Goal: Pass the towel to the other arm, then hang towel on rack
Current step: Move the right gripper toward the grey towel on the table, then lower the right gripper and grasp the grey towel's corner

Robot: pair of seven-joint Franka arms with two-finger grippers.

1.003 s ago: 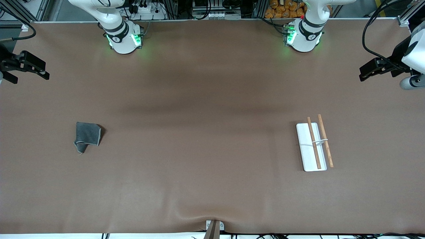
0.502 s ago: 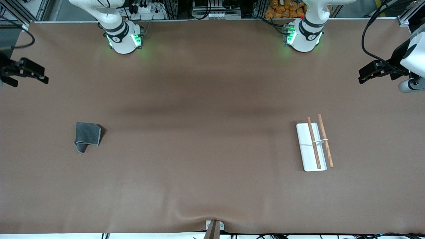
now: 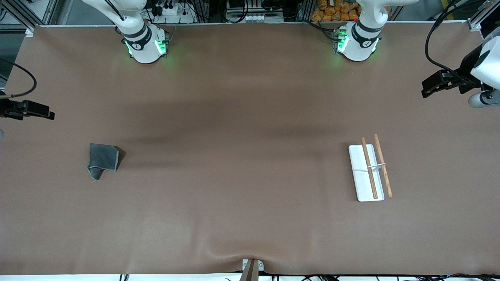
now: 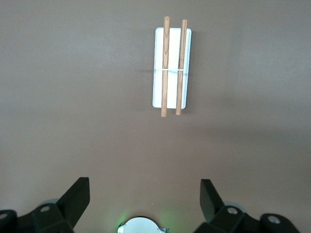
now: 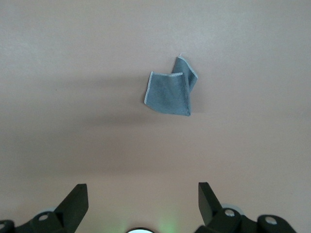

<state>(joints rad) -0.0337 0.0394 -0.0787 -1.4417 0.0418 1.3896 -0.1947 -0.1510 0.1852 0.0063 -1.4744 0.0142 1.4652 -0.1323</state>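
The dark grey towel (image 3: 102,159) lies folded on the brown table toward the right arm's end; it also shows in the right wrist view (image 5: 171,91). The rack (image 3: 369,171), a white base with two brown rods, stands toward the left arm's end and shows in the left wrist view (image 4: 171,68). My right gripper (image 3: 46,114) is open and empty, high above the table's end near the towel. My left gripper (image 3: 429,88) is open and empty, high above the table's other end. In both wrist views the fingers (image 4: 77,196) (image 5: 75,201) stand wide apart.
The brown table cover (image 3: 250,117) has a ridge at its near edge by a small bracket (image 3: 252,266). The arm bases (image 3: 145,45) (image 3: 356,43) stand along the table's edge by the robots.
My right gripper has moved nearer the towel's side of the table. My left gripper has shifted only slightly. Towel and rack have not moved.
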